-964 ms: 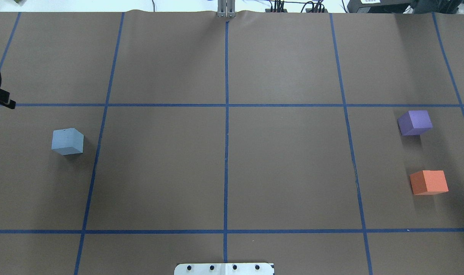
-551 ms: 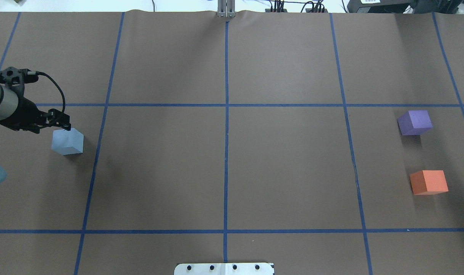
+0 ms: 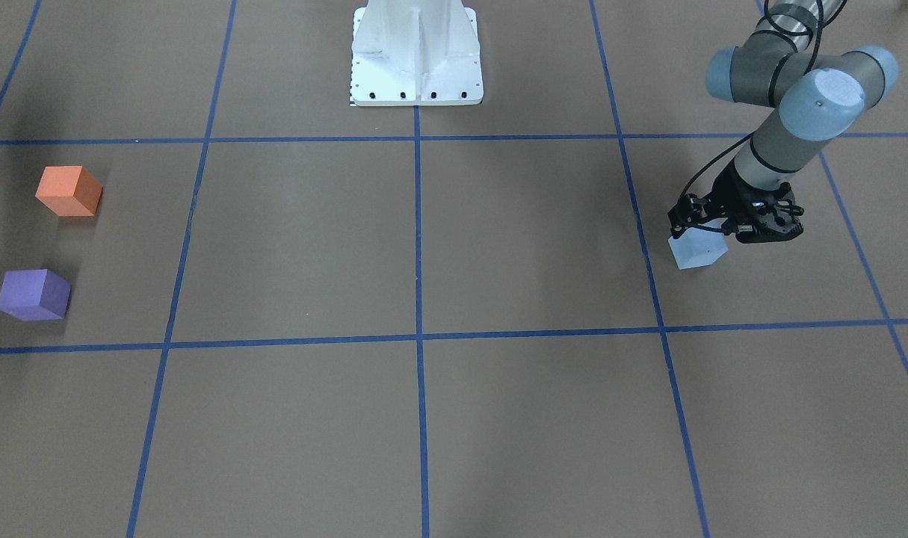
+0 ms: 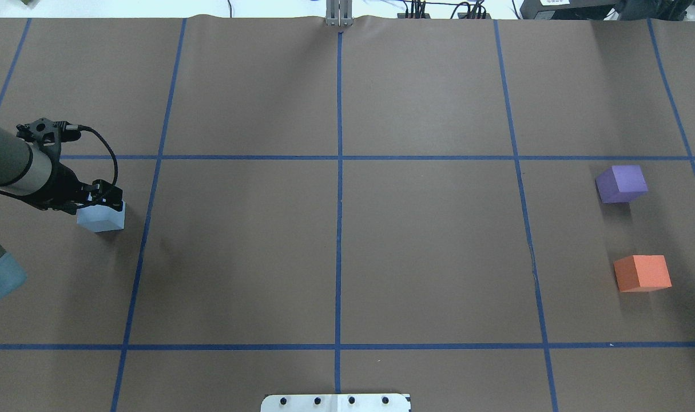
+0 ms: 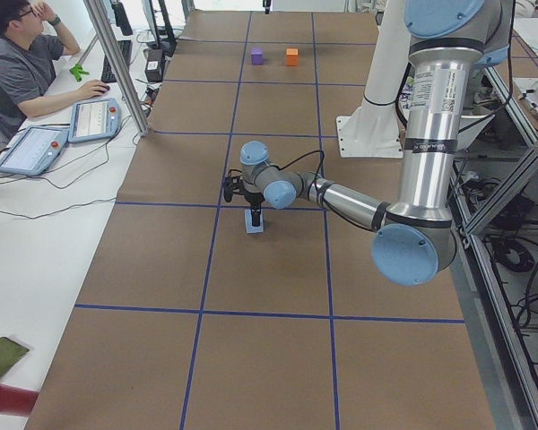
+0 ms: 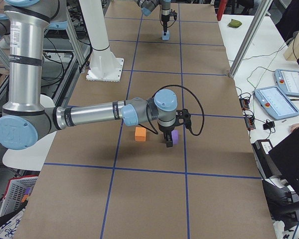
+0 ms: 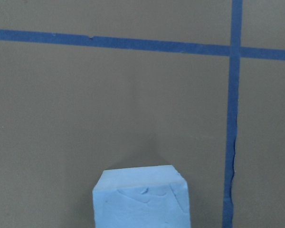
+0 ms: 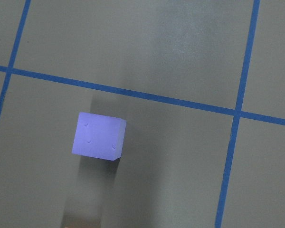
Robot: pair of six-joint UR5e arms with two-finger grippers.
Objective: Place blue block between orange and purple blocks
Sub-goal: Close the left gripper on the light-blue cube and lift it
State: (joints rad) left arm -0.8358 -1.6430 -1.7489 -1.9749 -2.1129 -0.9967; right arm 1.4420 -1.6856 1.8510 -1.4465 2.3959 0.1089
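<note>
A robotics lab: tape-gridded table [image 5: 269, 349], operator [image 5: 18, 63] beside teach pendants [image 5: 94, 119].

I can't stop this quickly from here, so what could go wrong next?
1. The gap between the purple block and orange block looks tight; lowering the blue block there could nudge either.
2. The right gripper hangs by the purple block, so the left gripper, bringing the blue block over, might collide with it.

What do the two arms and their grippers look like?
The left arm and right arm are silver tubes with light-blue rounded joint caps. The left gripper and right gripper are black, each fed by a looping black cable.
</note>
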